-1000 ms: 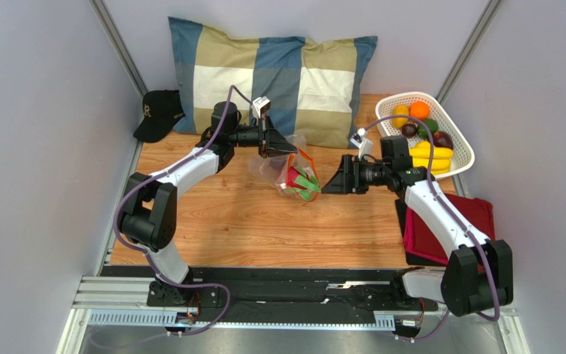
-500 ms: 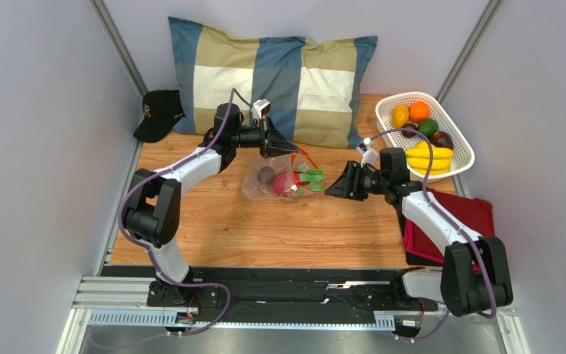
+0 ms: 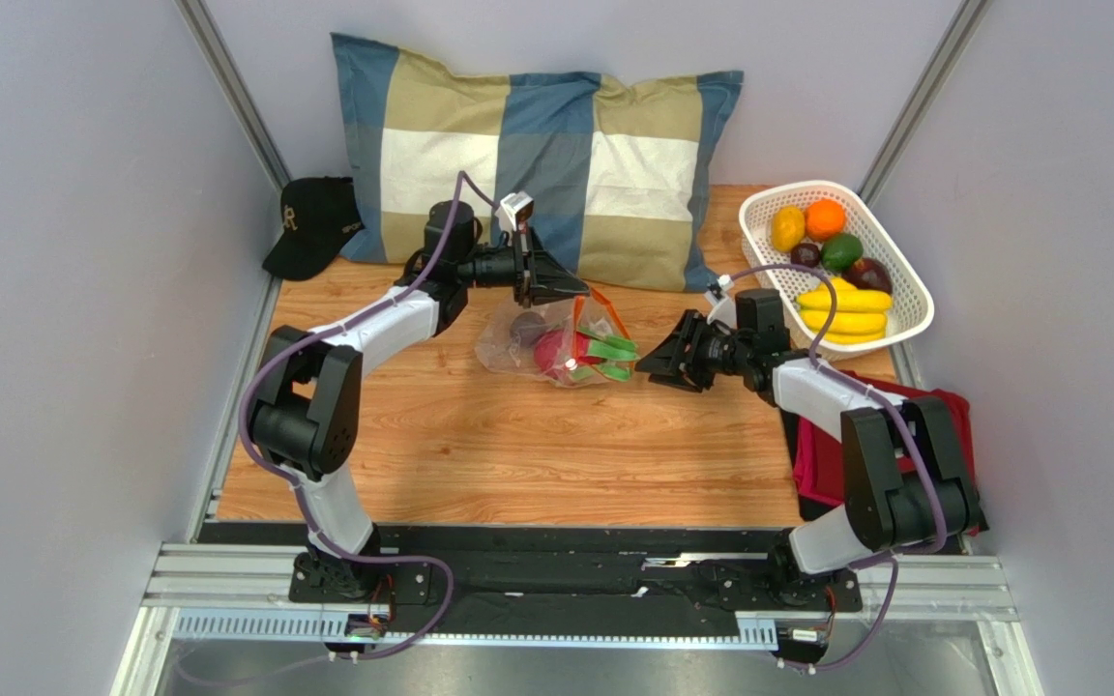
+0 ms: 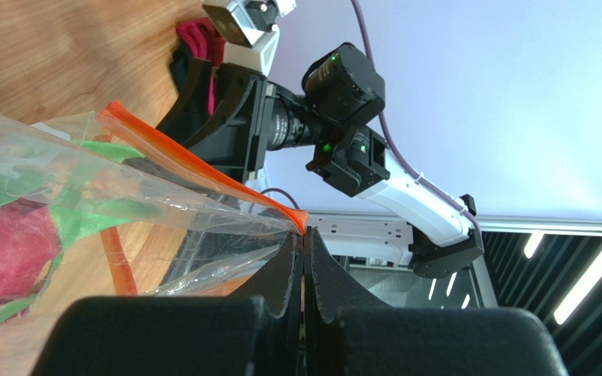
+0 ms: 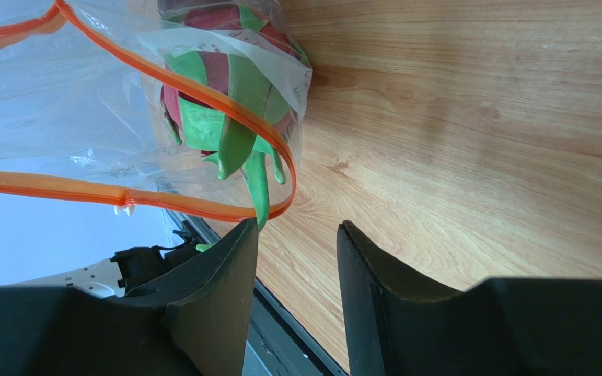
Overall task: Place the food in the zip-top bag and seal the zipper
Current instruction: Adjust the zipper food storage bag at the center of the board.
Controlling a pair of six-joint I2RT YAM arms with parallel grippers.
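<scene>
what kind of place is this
Probably a robot lab booth: wooden table boxed in by grey panels, two arms bolted to a rail, staged props like a pillow and fruit basket.

You see bright, even light and soft shadows on the table (image 3: 519, 450); ceiling light strips (image 4: 591, 270) glare in the left wrist view.
</scene>
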